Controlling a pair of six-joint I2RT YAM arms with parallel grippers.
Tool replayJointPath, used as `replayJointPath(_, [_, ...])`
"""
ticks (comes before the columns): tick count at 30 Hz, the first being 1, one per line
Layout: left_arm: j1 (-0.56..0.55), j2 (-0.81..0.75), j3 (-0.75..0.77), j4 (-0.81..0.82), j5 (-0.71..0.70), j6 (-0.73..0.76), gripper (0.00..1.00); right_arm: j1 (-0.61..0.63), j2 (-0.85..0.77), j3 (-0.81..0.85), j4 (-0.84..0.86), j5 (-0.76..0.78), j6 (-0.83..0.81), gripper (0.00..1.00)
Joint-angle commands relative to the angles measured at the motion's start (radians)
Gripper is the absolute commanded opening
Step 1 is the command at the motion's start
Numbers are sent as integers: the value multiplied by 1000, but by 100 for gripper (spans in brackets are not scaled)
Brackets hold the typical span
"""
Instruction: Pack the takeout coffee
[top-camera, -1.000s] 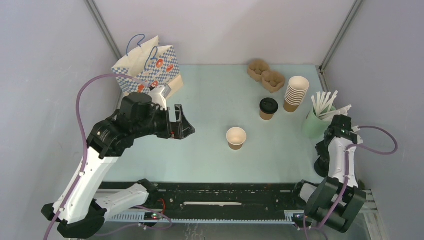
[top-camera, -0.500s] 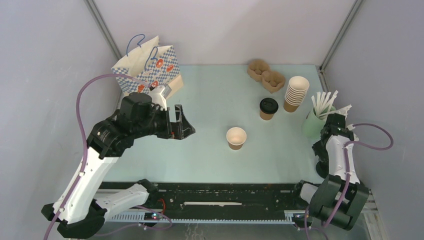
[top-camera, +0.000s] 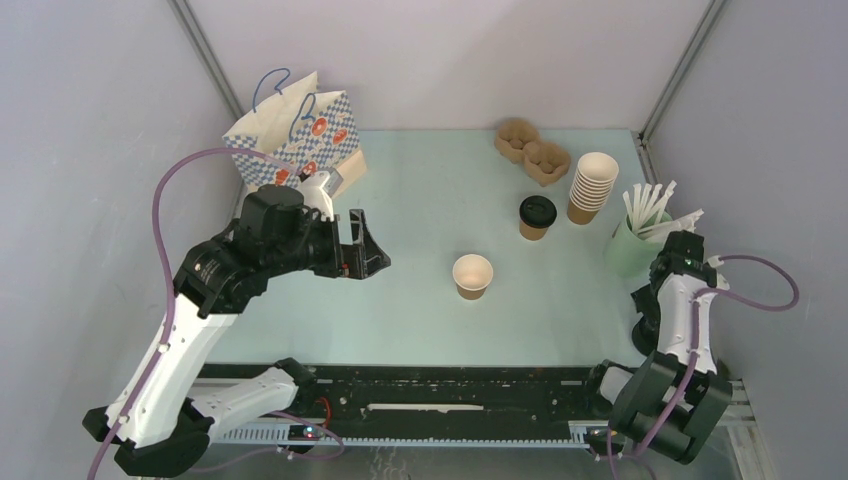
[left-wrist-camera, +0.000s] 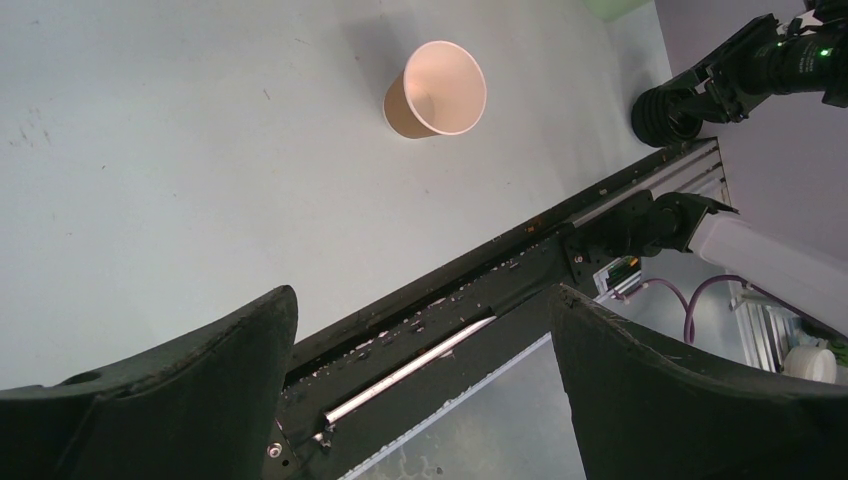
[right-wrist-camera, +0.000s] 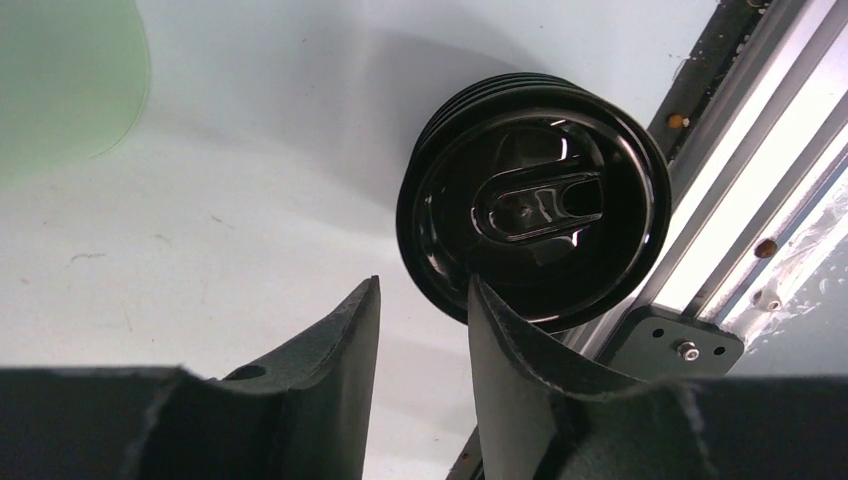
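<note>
Lidded cup (top-camera: 537, 216): upright on the counter (top-camera: 420, 190), just beside the stack of lidless cups (top-camera: 592, 186), and already capped.
Open cup (top-camera: 472, 276): upright mid-counter with its white inside showing, no lid, well apart from both hands.
Left hand (left-wrist-camera: 420, 300): spread wide and empty, hanging above the counter between the paper bag (top-camera: 295, 135) and the open cup.
Right hand (right-wrist-camera: 422, 290): fingers a narrow gap apart at the rim of the stack of black lids (right-wrist-camera: 533, 240) by the near right edge. I cannot tell whether they nip a lid.
Done: one coffee capped.
Left: probably cap the open cup, then load both. Neither cup sits in the pulp carrier (top-camera: 533, 150) or the bag yet.
</note>
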Motion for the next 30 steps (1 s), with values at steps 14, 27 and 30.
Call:
replayJointPath(14, [5,-12,-3,13,14,19,100,-54,49,18,80,8,-31,27])
replayJointPath(27, [5,0,8,11,17,17,100,-44,13,18,104,-71,-49,0])
replayJointPath(30, [5,3,10,12,19,17,100,-32,-15,26,79,-115,-35,0])
